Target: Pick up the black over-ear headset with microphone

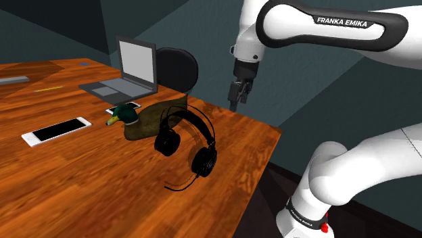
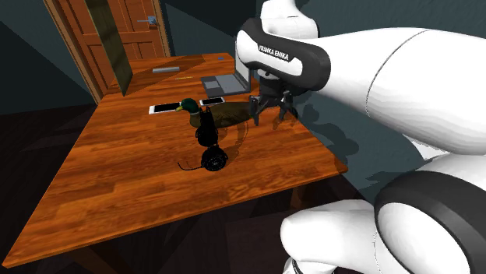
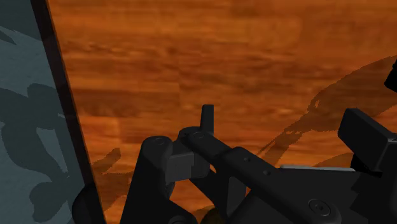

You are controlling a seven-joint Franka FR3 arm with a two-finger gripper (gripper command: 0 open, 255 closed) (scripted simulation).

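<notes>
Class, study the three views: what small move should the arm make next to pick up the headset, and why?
Probably shift the open gripper toward the shoulder view's left and lower it over the headset. The gripper hangs above the table, apart from the headset, which stands next to the duck decoy.

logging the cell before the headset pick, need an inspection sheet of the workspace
surface: brown wooden table
job's things: black headset, headband up, close beside the duck decoy; contact cannot be told
clutter: duck decoy, open laptop, white phone
hand: open, in the air, apart from the headset
cables: thin black strand from the headset on the table; lead or mic boom, cannot tell
surroundings: dark chair behind the laptop, wooden door, dark walls
</notes>
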